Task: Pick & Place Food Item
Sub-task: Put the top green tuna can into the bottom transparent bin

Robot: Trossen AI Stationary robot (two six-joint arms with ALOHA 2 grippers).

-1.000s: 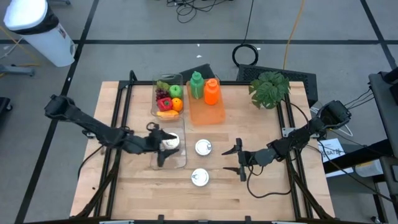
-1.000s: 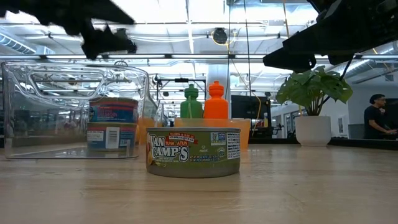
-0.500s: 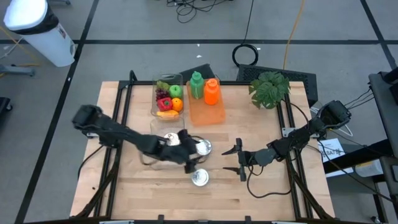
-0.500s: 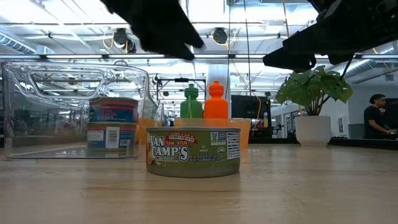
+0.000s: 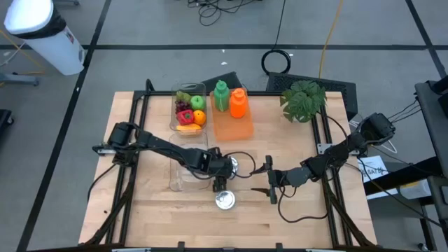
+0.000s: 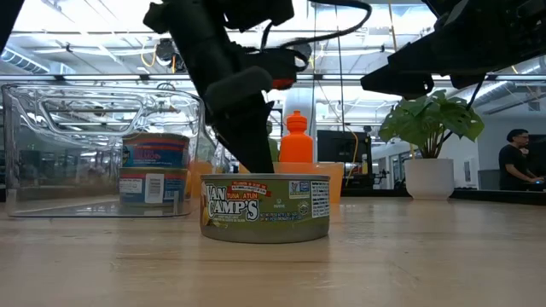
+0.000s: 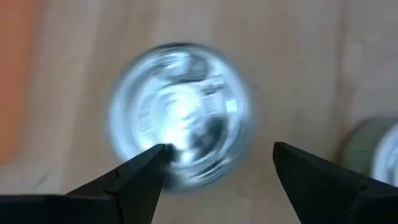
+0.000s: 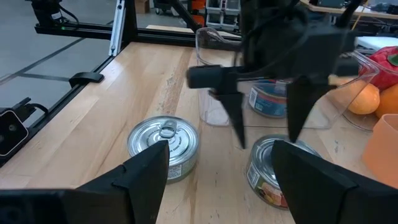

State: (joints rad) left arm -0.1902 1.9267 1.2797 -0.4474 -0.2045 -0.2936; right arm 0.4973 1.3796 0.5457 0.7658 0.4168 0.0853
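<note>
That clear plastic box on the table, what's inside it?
The clear box holds two stacked blue-labelled cans. In the overhead view the left arm covers part of the box, so anything else in it can't be made out.

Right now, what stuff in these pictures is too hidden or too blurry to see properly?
- Left wrist view: the round silver can lid below the left end effector is smeared by motion blur, so its markings are unreadable; a second can is cut off by the picture's edge.
- Low view: the green plastic bottle is hidden behind the left arm.
- Low view: the small label print on the tins inside the clear plastic bin is too small to read.
</note>
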